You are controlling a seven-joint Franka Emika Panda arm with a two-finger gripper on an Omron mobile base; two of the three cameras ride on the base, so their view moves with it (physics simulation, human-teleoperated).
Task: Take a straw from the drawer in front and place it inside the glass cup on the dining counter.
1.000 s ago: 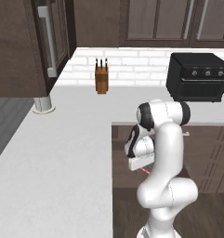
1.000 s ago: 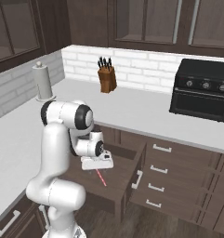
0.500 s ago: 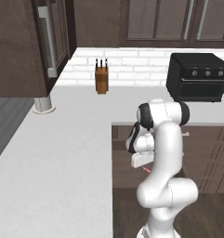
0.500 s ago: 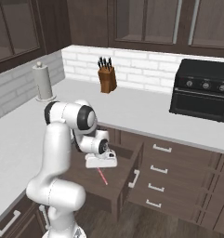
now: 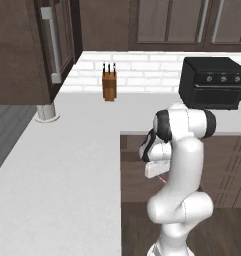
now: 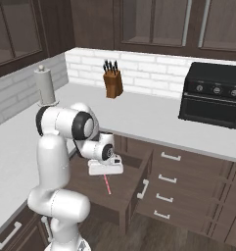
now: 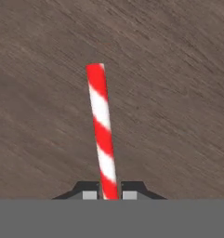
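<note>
The two-finger gripper [image 7: 108, 191] is clamped on the red-and-white striped straw [image 7: 102, 130], pointing toward twelve o'clock over the open dark wooden drawer [image 6: 134, 181]; lifting and cup delivery remain.

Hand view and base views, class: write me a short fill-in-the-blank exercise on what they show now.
1. The thin red-and-white striped straw sits between the tool's two ____.
2. The wide dark brown wooden drawer stands ____.
3. The wooden knife block stands on the ____ counter.
4. The tool is ____ on the straw.

Missing words: fingertips; open; white; shut
</note>
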